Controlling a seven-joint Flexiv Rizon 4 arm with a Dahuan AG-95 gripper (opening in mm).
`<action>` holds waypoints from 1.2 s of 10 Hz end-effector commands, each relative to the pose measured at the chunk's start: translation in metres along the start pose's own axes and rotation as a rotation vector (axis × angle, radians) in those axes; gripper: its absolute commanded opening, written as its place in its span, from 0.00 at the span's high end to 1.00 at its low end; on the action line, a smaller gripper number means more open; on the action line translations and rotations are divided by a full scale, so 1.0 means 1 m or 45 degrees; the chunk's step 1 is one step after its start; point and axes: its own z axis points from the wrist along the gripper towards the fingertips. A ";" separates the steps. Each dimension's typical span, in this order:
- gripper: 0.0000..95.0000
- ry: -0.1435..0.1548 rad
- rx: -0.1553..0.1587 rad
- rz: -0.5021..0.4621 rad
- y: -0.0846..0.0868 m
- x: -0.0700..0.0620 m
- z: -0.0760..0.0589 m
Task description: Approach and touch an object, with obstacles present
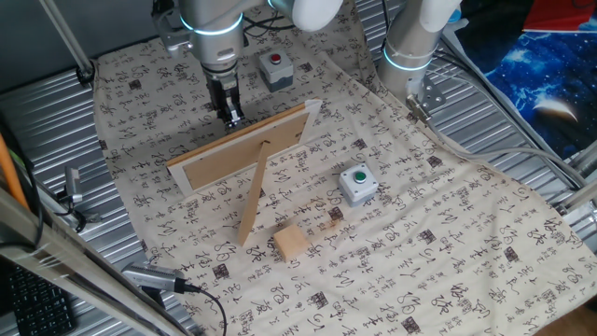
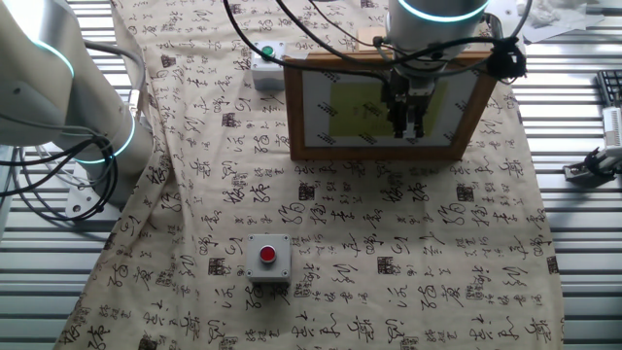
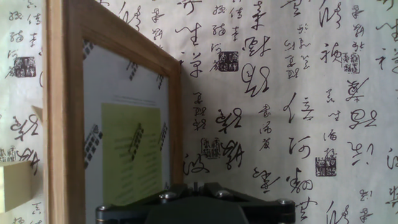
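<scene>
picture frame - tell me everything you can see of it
The picture frame is a large light-wood rectangle standing tilted on the patterned cloth, propped by a long wooden leg behind. Its front holds a glossy pane over a yellow-green insert. The gripper hangs close by its front side; contact can't be confirmed. The wooden cube lies apart, near the leg's foot.

From your frame (image 1: 244, 149), the cube (image 1: 290, 242) sits at five o'clock — green-button box (image 1: 357, 184) at three, gripper (image 1: 230, 119) behind at eleven.
</scene>
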 end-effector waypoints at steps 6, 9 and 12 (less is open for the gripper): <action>1.00 -0.003 -0.002 0.050 -0.004 0.001 -0.002; 1.00 -0.005 -0.004 0.058 -0.005 0.001 -0.002; 1.00 -0.003 0.000 0.073 -0.007 0.001 -0.002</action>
